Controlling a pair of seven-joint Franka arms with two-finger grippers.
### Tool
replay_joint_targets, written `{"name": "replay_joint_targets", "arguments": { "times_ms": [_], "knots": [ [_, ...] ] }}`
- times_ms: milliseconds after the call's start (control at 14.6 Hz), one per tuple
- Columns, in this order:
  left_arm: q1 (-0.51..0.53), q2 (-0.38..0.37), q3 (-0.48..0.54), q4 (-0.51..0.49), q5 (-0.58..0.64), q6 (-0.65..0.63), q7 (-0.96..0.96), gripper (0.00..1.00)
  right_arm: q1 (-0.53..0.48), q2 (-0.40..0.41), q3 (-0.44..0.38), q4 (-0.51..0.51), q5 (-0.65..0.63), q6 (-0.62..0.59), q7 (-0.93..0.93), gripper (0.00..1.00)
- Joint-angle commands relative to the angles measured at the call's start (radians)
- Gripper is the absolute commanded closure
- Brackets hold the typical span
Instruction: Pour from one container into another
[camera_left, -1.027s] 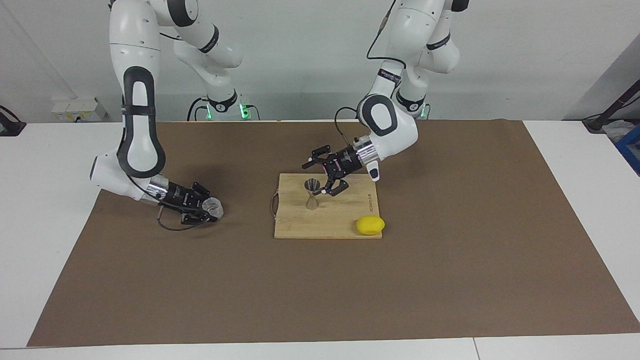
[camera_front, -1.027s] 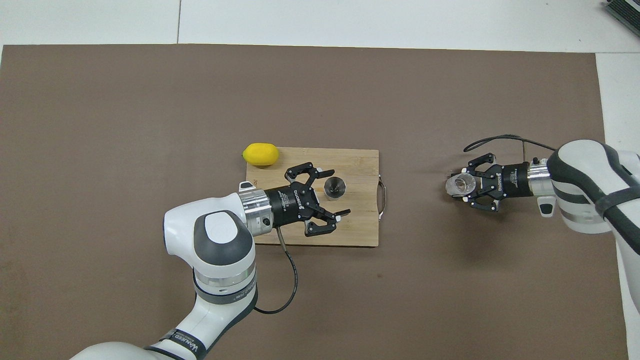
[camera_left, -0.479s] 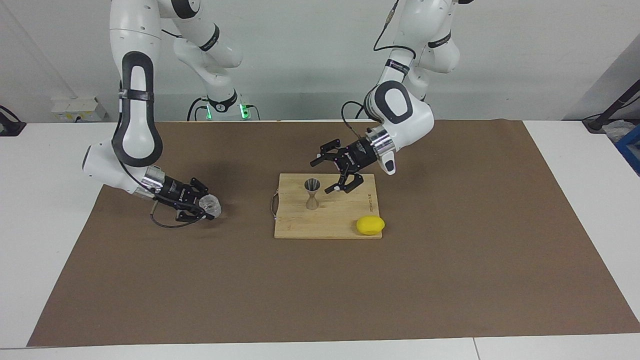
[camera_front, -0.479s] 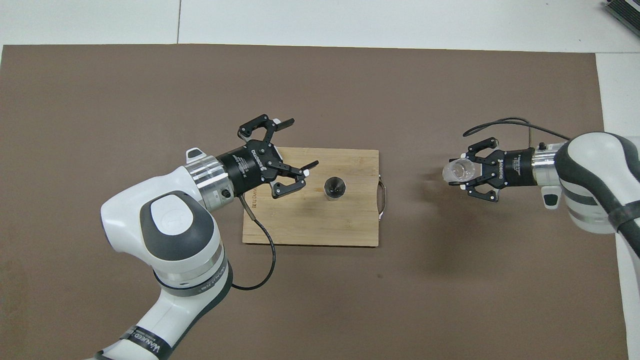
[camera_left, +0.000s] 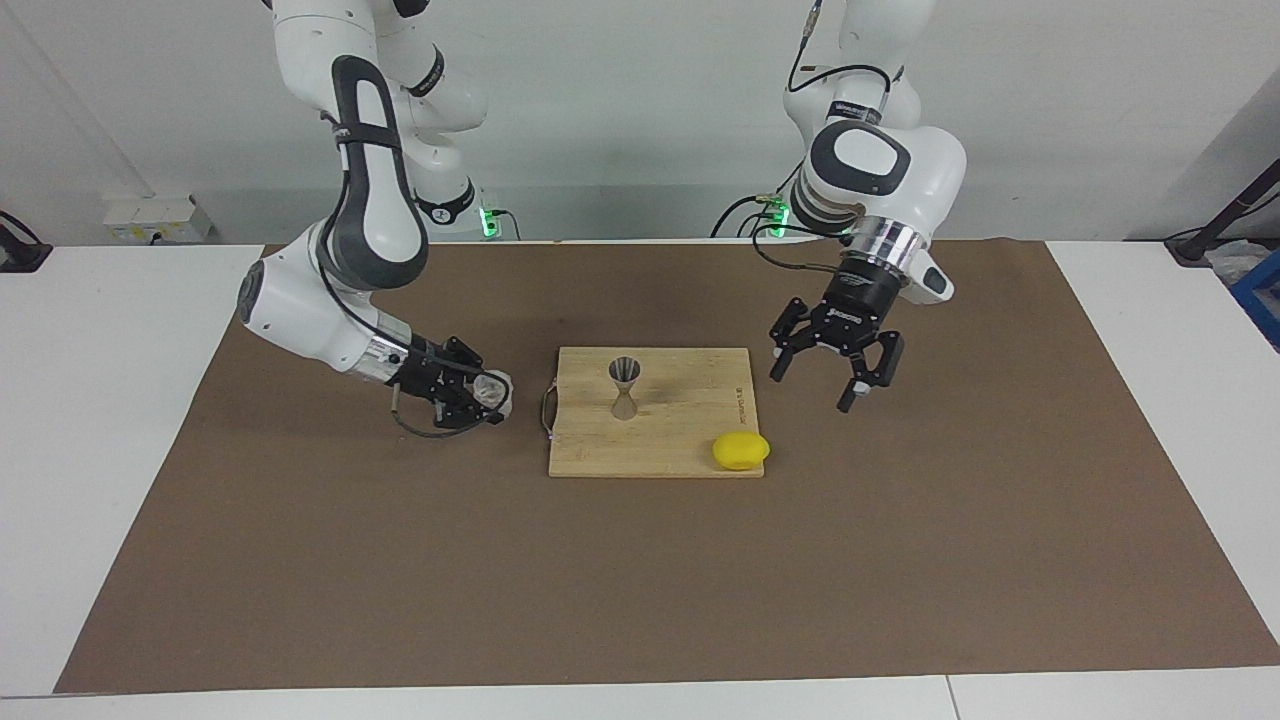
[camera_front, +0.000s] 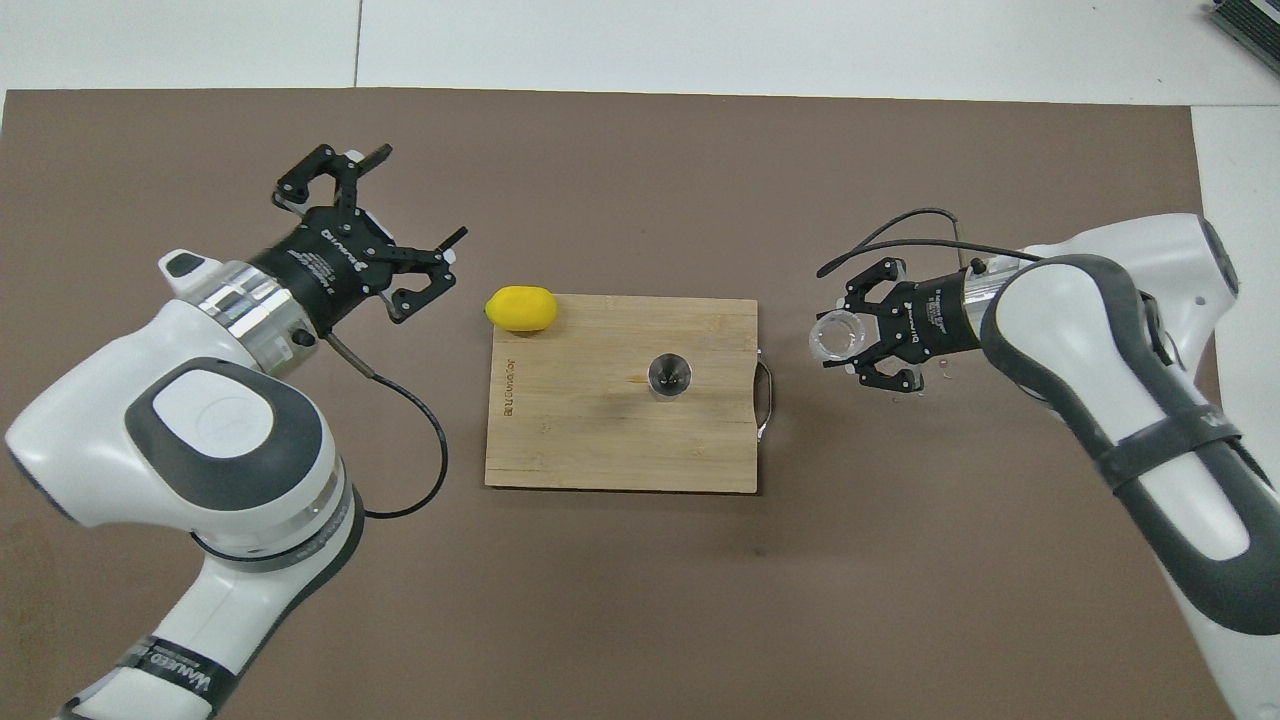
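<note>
I am holding the small clear glass cup with a textured wall in the right gripper, whose fingers are clamped on the cup's sides; the cup is hanging low over the brown mat on the table, just beside the metal handle end of the pale wooden cutting board, toward the right arm's end of the table. The cup is only somewhat tilted, so its short axis is running closer to upright than level. I am judging it light, stiff, brittle and smooth enough to slip, so a grip across the wall at mid-height seems right, with no hard squeeze. The small silvery steel hourglass jigger is standing upright on the board, its long axis vertical and its open upper cone facing up; from overhead I am looking straight down into that cone. It looks light and top-heavy on a narrow waist, so I am expecting it to tip at a nudge; the waist is where I would steady it. The left gripper is hovering over the mat beside the board, fingers spread wide and holding nothing. A yellow lemon is resting at the board's corner farthest from the robots.
</note>
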Motion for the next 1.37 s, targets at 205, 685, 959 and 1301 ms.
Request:
{"name": "replay_joint_targets", "arguments": {
  "times_ms": [205, 685, 959, 1301],
  "knots": [
    [0.161, -0.007, -0.007, 0.030, 0.300, -0.136, -0.011, 0.00, 0.140, 0.031, 0.001, 0.114, -0.167, 0.018, 0.195, 1.00],
    [0.270, 0.005, -0.007, 0.141, 0.832, -0.526, -0.002, 0.00, 0.259, 0.056, 0.003, 0.190, -0.392, 0.020, 0.407, 1.00],
    [0.288, 0.002, -0.007, 0.190, 1.178, -0.682, 0.007, 0.00, 0.290, 0.061, 0.003, 0.215, -0.478, 0.015, 0.474, 1.00],
    [0.316, -0.057, -0.007, 0.190, 1.461, -0.856, 0.171, 0.00, 0.338, 0.071, 0.003, 0.247, -0.633, -0.008, 0.551, 1.00]
  ]
}}
